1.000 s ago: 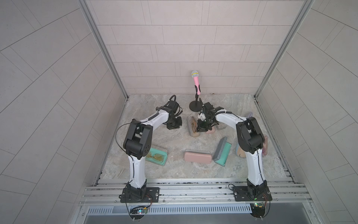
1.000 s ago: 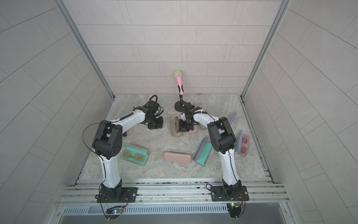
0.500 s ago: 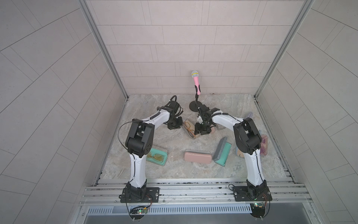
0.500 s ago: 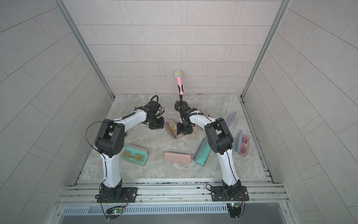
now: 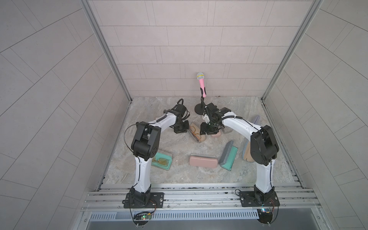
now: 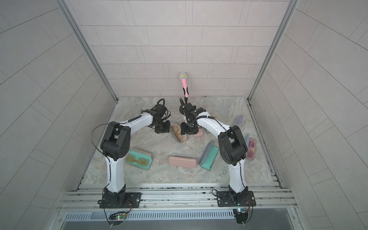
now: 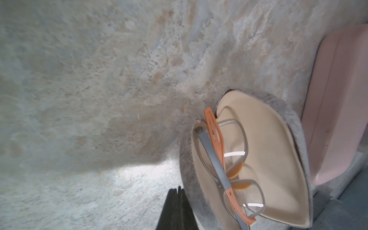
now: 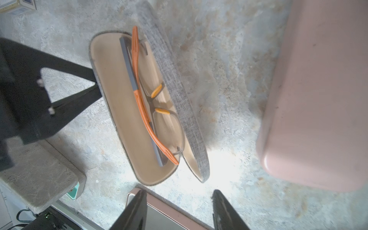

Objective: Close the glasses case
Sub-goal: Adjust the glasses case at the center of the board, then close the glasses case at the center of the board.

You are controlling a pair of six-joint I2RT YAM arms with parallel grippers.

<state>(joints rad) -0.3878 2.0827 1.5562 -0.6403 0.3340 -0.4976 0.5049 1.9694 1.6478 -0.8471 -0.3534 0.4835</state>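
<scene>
The glasses case [image 5: 196, 135] [image 6: 179, 133] is grey felt with a cream lining and lies open between the two grippers at the back. Orange-and-grey glasses [image 8: 143, 103] [image 7: 219, 159] rest in its base [image 8: 123, 111]. Its lid [image 8: 179, 89] stands half raised on the hinge side. My left gripper [image 7: 177, 191] [image 5: 180, 129] is shut, its tip against the outer side of the case [image 7: 187, 169]. The right gripper [image 8: 179, 192] [image 5: 209, 130] is open just off the case's end, with nothing between its fingers.
A pink case [image 8: 318, 99] [image 5: 216, 135] lies close behind the right gripper. A pink microphone [image 5: 202, 85] on its stand rises at the back. Nearer the front lie a closed pink case [image 5: 203, 161], a teal case [image 5: 229, 156] and a teal case with glasses [image 5: 161, 161]. More cases [image 6: 251, 148] lie at the right.
The right gripper has opened and let go of the case. The case has swung from upright to slanted and shifted a little toward the left gripper.
</scene>
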